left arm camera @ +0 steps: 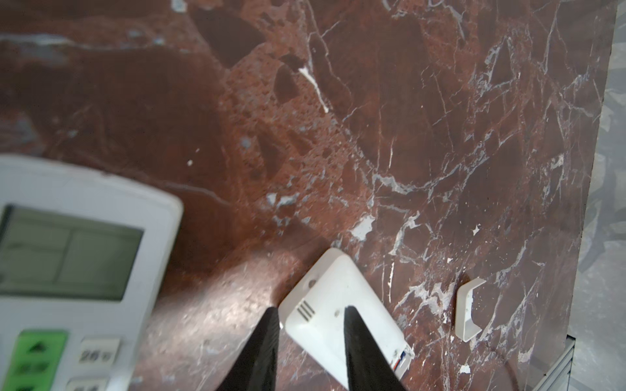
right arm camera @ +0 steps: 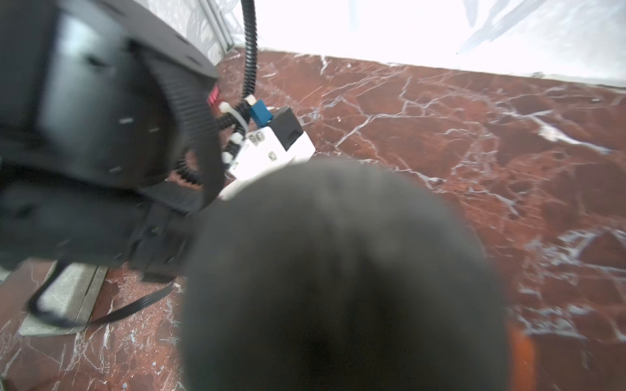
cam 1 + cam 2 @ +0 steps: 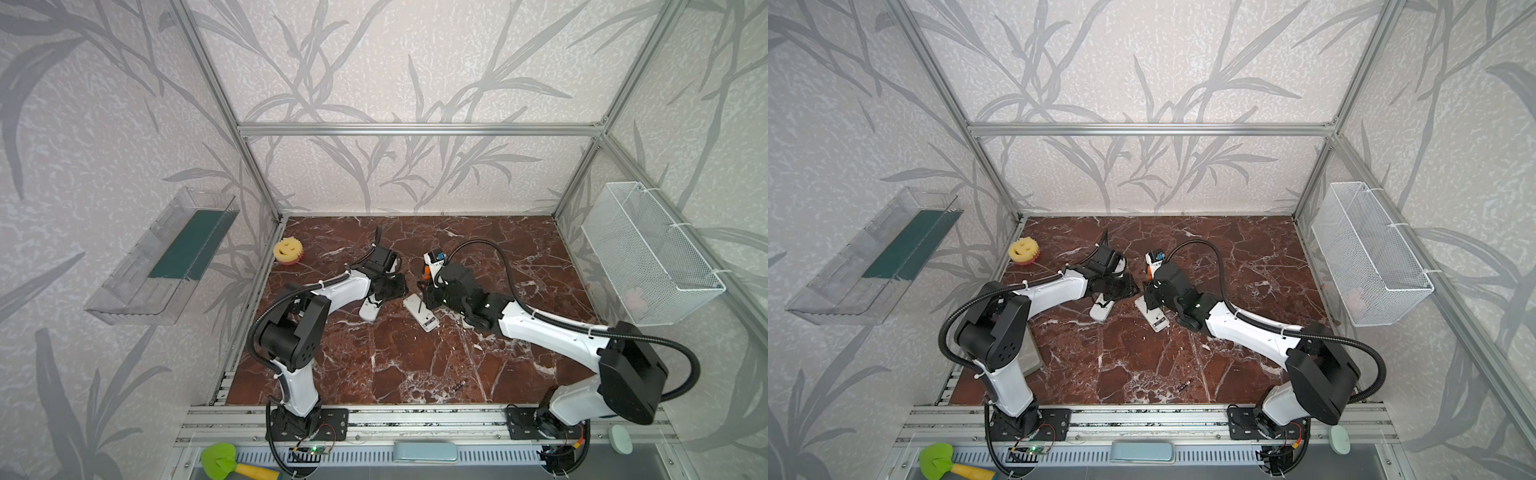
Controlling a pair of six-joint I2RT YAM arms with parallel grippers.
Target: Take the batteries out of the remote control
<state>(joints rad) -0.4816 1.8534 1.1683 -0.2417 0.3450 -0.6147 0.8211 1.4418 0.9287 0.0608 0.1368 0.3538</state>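
Left jaws: part-spread, straddling white remote (image 1: 338, 304); pinch unclear.
Right jaws: clamped on screwdriver (image 3: 426, 272), tip at remote.
Batteries: unseen, likely in remote's end opposite left jaws; right arm nearer.
Dark cylinder (image 3: 459, 385): maybe battery, well apart from remote.

Pale leaf-patterned walls (image 3: 415, 62) and an aluminium frame (image 3: 415, 129) enclose a red-brown marble floor (image 3: 415, 374).

The left arm (image 3: 347, 289) and the right arm (image 3: 552, 332) are built of white shells joined by rounded black housings (image 3: 291, 332). Black corrugated hoses (image 3: 482, 242) are tied on with white zip ties (image 3: 321, 284). The left gripper (image 1: 311, 308) is tipped with black tapered fingers (image 1: 264, 342), low in the frame.
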